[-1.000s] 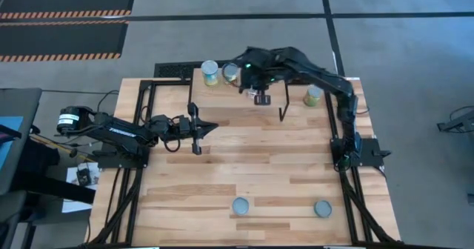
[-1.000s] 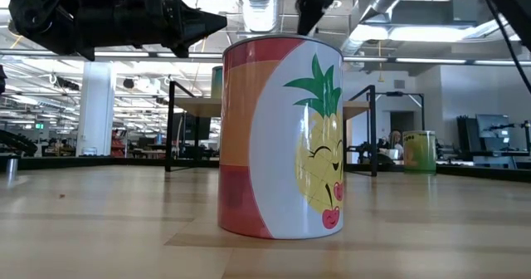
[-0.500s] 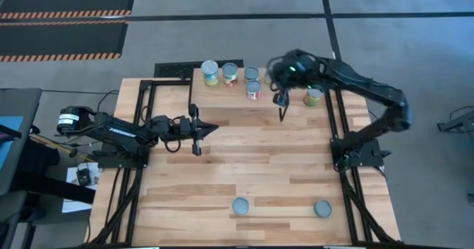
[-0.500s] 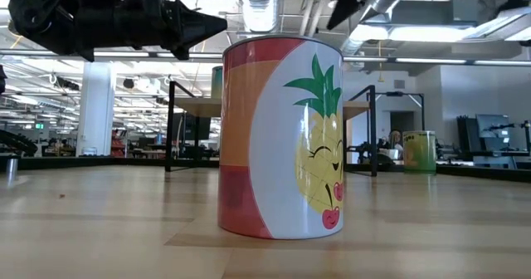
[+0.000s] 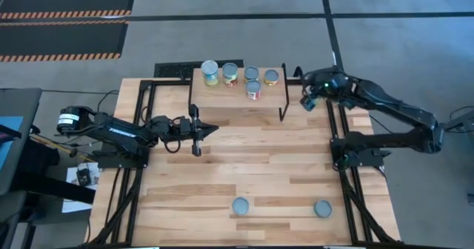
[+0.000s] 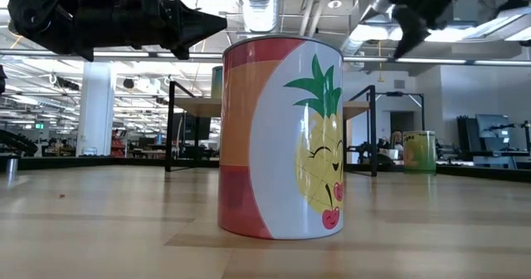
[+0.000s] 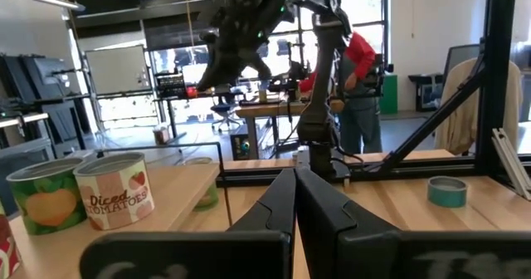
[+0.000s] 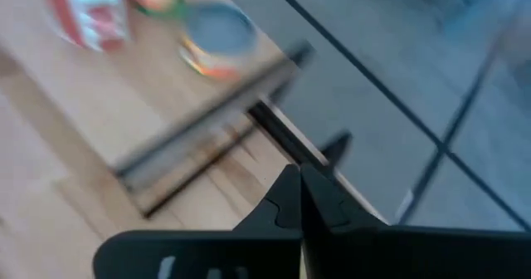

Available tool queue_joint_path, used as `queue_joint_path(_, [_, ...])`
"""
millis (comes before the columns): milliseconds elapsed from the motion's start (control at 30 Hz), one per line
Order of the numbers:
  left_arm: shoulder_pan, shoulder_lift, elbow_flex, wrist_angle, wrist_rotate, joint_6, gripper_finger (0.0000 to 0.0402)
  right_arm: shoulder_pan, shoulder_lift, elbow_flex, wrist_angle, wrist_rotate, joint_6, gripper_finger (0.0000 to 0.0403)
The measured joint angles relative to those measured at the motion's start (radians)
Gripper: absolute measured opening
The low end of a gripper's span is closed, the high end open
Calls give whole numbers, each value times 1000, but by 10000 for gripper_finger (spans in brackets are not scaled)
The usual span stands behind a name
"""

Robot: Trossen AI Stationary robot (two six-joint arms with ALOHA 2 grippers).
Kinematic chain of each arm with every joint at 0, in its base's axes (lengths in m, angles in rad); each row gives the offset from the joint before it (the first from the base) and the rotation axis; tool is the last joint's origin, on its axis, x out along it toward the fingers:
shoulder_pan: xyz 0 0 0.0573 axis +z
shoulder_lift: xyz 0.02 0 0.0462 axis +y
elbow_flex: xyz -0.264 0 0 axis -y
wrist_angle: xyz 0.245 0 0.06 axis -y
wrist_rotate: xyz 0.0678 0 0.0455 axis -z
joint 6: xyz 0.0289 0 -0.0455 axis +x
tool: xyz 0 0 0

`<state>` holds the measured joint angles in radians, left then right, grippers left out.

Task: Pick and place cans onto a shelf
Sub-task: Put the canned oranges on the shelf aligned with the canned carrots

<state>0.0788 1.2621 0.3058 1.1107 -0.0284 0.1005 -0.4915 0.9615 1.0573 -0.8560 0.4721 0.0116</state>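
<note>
High view: five cans (image 5: 252,73) stand on the shelf (image 5: 275,90); my right gripper (image 5: 308,101), clenched and empty, hangs beside its right end. Low view: a pineapple can (image 6: 280,136) waits on the table (image 6: 99,229). Left wrist view: my left gripper (image 7: 292,198) is clenched, empty. Risk: swinging back could clip the shelf.

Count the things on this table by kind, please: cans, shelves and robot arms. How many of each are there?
Cans: 8 (5 on the shelf, 3 on the table, one of them clear only in the low view)
Shelf: 1
Robot arms: 2
Total: 11
</note>
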Motion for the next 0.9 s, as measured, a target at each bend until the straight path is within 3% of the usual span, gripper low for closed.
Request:
queue_joint_path(367, [0,0,0,-1,-2,0,1,-284,-30,-131,-54,-178,-61,13])
queue_joint_path(533, [0,0,0,-5,-2,5,1,-367,10,-150,-93,-190,-63,15])
queue_joint_path(900, [0,0,0,-22,-3,19,1,-389,91,-150,-185,-250,-176,62])
